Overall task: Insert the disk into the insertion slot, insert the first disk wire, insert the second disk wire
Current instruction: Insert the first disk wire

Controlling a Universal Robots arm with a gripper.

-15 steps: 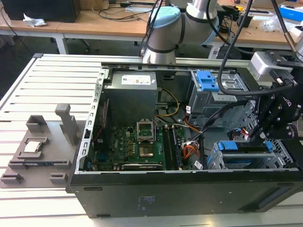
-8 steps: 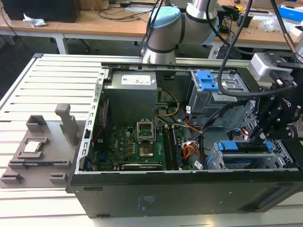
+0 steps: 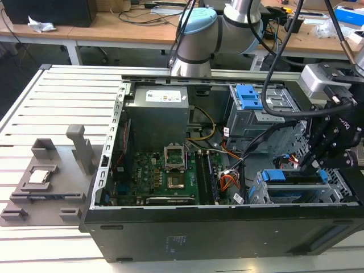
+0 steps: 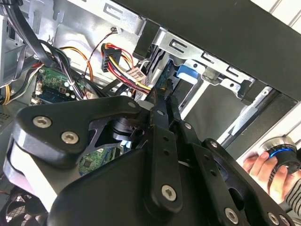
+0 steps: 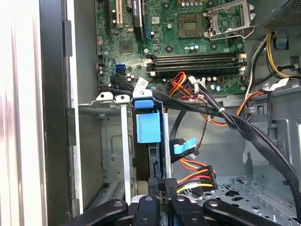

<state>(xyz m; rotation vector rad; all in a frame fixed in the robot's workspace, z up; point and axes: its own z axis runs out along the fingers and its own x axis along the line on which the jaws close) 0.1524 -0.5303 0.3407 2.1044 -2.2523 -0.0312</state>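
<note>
Disk (image 5: 149,129): sat all the way inside the insertion slot (image 5: 123,141), up on its thin edge, with the blue carrier hugging it. Pointed its long side straight away from the claw (image 5: 162,201), so showed the claw only its near end. Lay right ahead of the claw's tips, very near and in line with them.

Black plug (image 5: 170,184): sat at that near end, just beside the dark back edge of the disk. Could not tell whether touching it or pushed in. Trailed red, yellow and black wires (image 5: 195,179) off to one side.

Claw: had its fingers (image 4: 162,141) narrow, almost together in the second wrist view, and looked pinched on the black plug. Aimed along the same line as the disk's long side.

Blue plug (image 5: 184,147): hung loose a little farther off, apart from the disk and not in the claw.

Green board (image 5: 188,42): lay well past the slot, deeper in the computer case (image 3: 170,239).

In the exterior view, found the disk low at the exterior view's right end of the case, with the claw just above it.

A person's hand (image 4: 256,165): stayed outside the case, well apart from the disk.
</note>
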